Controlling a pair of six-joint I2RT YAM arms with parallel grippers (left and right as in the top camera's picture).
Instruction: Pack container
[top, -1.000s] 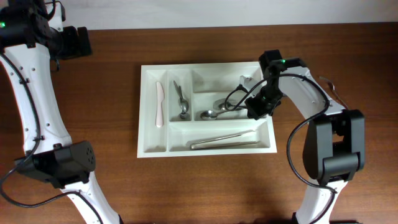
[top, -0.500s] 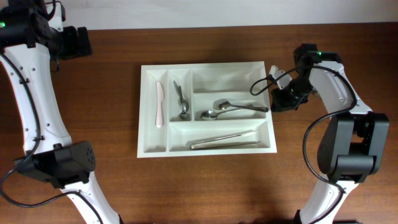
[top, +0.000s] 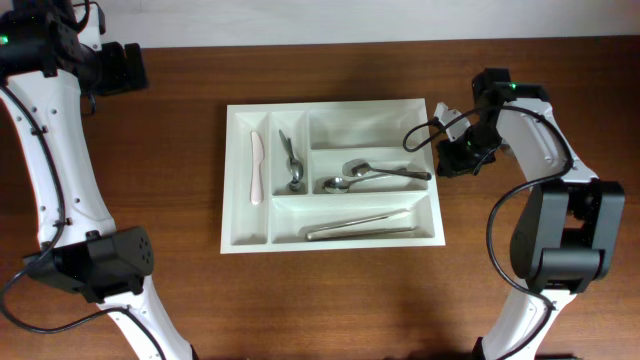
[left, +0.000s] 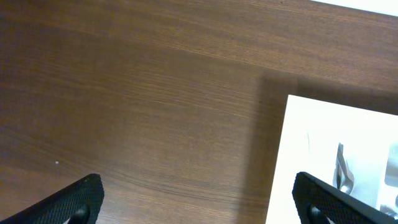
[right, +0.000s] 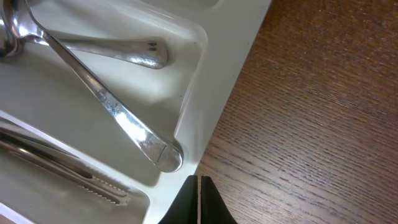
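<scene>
The white cutlery tray (top: 232, 180) lies mid-table. Its left narrow compartment holds a white knife (top: 256, 166), and the second narrow one holds a metal utensil (top: 291, 162). The top wide compartment is bare. The middle one holds two metal spoons (top: 375, 175), and the bottom one holds metal tongs (top: 360, 225). My right gripper (top: 455, 160) is shut and empty, just outside the tray's right rim (right: 217, 106). Its closed tips (right: 198, 199) sit over that rim, near a spoon handle (right: 118, 115). My left gripper (top: 125, 68) is open and empty over bare table at the far left, also seen in the left wrist view (left: 199, 205).
Brown wooden table all round the tray. The left wrist view shows the tray's corner (left: 311, 155) at the right. The table's far edge runs along the top of the overhead view.
My right gripper has moved from above the middle wide compartment out past the tray's right rim. A spoon now lies where it was. The left arm has not moved.
</scene>
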